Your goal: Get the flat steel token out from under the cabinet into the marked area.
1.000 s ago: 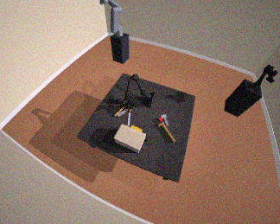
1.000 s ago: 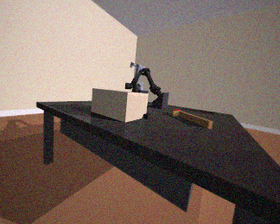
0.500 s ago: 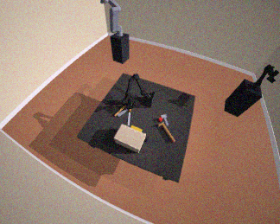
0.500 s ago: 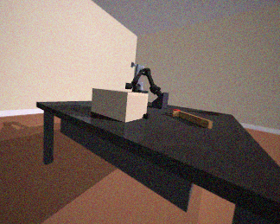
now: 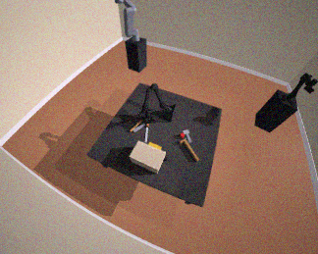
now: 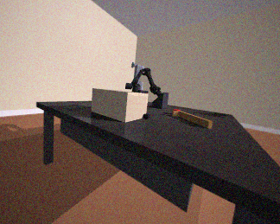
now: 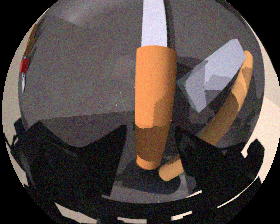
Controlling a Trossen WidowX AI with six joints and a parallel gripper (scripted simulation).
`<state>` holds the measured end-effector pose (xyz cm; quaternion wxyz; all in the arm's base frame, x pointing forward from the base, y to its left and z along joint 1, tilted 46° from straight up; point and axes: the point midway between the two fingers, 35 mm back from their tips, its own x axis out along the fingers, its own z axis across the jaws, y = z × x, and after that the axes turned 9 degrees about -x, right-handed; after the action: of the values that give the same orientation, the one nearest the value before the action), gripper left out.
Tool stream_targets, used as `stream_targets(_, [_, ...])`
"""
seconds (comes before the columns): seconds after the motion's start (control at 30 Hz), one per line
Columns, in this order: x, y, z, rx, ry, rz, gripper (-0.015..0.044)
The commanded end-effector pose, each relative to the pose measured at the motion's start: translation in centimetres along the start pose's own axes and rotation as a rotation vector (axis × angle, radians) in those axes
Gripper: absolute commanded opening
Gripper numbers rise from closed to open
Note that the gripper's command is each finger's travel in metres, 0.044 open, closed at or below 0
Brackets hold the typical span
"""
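Note:
My gripper [image 7: 151,130] [image 5: 147,119] is open, low over the table behind the cabinet. An orange-handled tool with a pale steel blade [image 7: 153,91] [image 5: 146,131] lies between the open fingers, its blade pointing toward the cabinet. The beige cabinet [image 5: 147,157] [image 6: 116,105] stands near the table's edge. A yellow marked area [image 5: 156,146] shows at the cabinet's side that faces the arm. The steel token is not visible in any view.
A second orange-handled tool with a grey blade [image 7: 219,81] [image 5: 135,127] lies just beside the first. A wooden-handled hammer [image 5: 189,149] [image 6: 194,118] and a small red object [image 5: 183,135] lie to the right on the dark table [image 5: 195,182].

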<state>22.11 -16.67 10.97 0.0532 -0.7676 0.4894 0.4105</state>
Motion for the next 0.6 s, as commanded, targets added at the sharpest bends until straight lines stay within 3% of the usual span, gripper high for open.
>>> stream_targets(0.0, [0.06, 0.02, 0.03, -0.002, 0.001, -0.002, 0.027])
stream_targets(0.13, [0.33, 0.19, 0.15, -0.006, 0.001, -0.002, 0.027])
stream_targets(0.27, [0.11, 0.09, -0.06, 0.0, 0.004, 0.001, 0.0165])
stream_targets(0.57, [0.11, 0.09, -0.06, 0.0, 0.004, 0.001, 0.0104])
